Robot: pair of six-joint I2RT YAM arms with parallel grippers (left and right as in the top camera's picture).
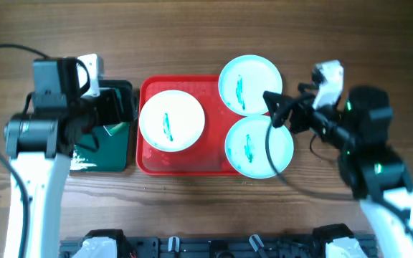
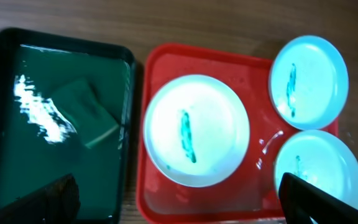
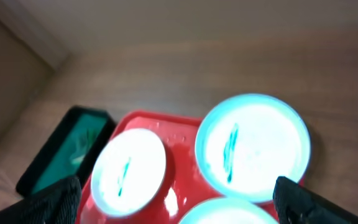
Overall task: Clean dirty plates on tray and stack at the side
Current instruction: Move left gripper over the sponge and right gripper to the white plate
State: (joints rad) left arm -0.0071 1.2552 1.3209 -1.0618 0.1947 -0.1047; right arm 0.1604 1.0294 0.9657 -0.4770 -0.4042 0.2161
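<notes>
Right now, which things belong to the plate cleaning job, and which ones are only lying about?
Job: red tray, white plate, far aqua plate, near aqua plate; probably the green sponge and dark green tray.
Lying about: black cable.

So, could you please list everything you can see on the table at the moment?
table: one, brown wood, under everything
red tray: one, red, centre
white plate: one, white with teal mark, left part of red tray
aqua plates: two, pale aqua with teal marks, red tray's right end
green tray: one, dark green, left of red tray
sponge: one, green, in green tray
left arm: one, white-black, over green tray, jaws open
right arm: one, white-black, by aqua plates, jaws open
</notes>
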